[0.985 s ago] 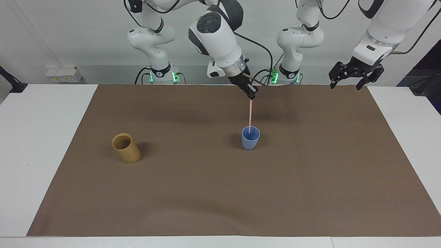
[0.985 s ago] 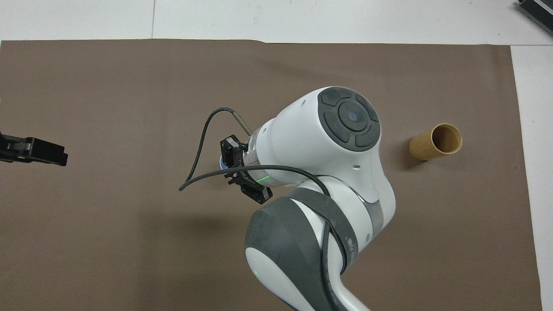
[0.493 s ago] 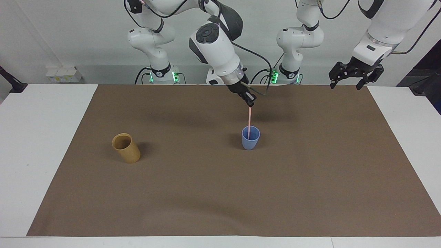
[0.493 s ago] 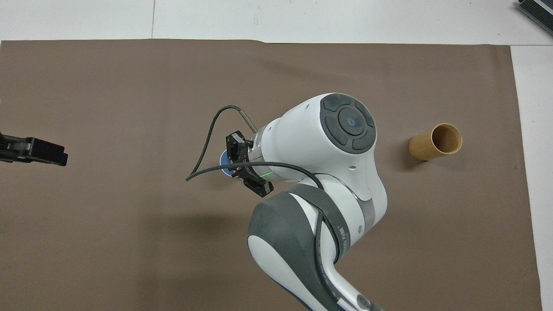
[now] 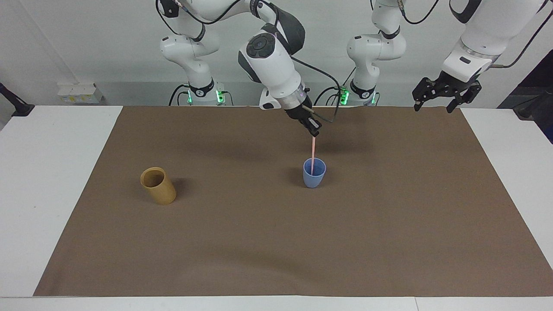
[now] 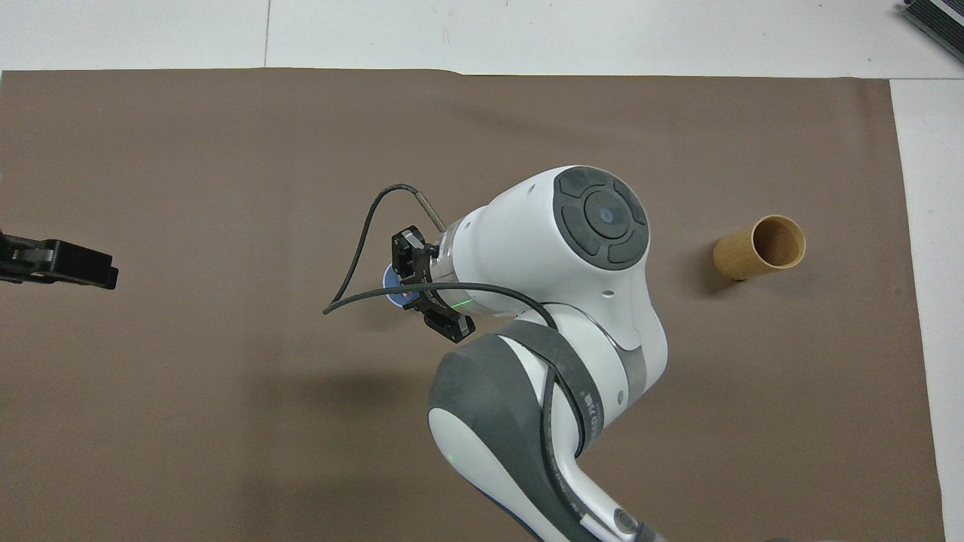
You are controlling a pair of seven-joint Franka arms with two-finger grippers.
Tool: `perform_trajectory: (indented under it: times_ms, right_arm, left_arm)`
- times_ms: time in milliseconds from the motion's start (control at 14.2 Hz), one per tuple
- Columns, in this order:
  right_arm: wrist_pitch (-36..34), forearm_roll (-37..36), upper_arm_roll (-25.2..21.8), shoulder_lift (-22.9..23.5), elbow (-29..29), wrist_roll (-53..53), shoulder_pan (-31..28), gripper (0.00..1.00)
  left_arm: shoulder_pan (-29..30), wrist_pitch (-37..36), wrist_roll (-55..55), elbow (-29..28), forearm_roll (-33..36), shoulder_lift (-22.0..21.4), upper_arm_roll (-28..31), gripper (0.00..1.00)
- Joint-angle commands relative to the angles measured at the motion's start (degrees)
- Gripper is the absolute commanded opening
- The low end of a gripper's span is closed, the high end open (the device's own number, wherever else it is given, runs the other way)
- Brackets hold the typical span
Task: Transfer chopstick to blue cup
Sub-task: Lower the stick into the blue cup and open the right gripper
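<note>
The blue cup (image 5: 314,178) stands upright near the middle of the brown mat; in the overhead view only a sliver of the blue cup (image 6: 389,277) shows beside the right arm's wrist. The pale-pink chopstick (image 5: 312,151) stands almost upright with its lower end inside the cup. My right gripper (image 5: 314,132) hangs over the cup, starting to open around the chopstick's top end. My left gripper (image 5: 445,94) waits open in the air over the mat's edge at the left arm's end, also seen as the left gripper (image 6: 64,261) in the overhead view.
A tan wooden cup (image 5: 158,185) stands upright on the mat toward the right arm's end, about as near to the robots as the blue cup. The brown mat (image 5: 276,242) covers most of the white table.
My right gripper has come down over the blue cup, and the chopstick's lower end has sunk deeper into it. The left arm has not moved.
</note>
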Motion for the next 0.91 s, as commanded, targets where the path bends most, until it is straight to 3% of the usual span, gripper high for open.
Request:
perform_trajectory:
  times_ms: [0, 70, 211, 563, 844]
  right_arm:
    - [0.28, -1.98, 0.26, 0.38, 0.66, -1.38, -0.22, 0.44]
    - [0.19, -3.12, 0.26, 0.30, 0.83, -1.47, -0.22, 0.63]
    - [-0.16, -3.92, 0.26, 0.30, 2.50, -1.56, -0.39, 0.73]
    - [-2.53, -4.71, -0.27, -1.37, 2.59, -4.45, -1.36, 0.87]
    - [-5.41, -13.57, -0.36, -4.00, 1.97, -7.00, -1.71, 0.91]
  left_arm:
    - [0.63, -0.92, -0.05, 0.14, 0.05, -0.48, -0.31, 1.00]
    - [0.63, -0.92, -0.05, 0.14, 0.05, -0.48, -0.31, 1.00]
    - [0.63, -0.92, -0.05, 0.14, 0.05, -0.48, -0.31, 1.00]
    - [0.63, -0.92, -0.05, 0.14, 0.05, -0.48, -0.31, 1.00]
    - [0.63, -0.92, -0.05, 0.14, 0.05, -0.48, -0.31, 1.00]
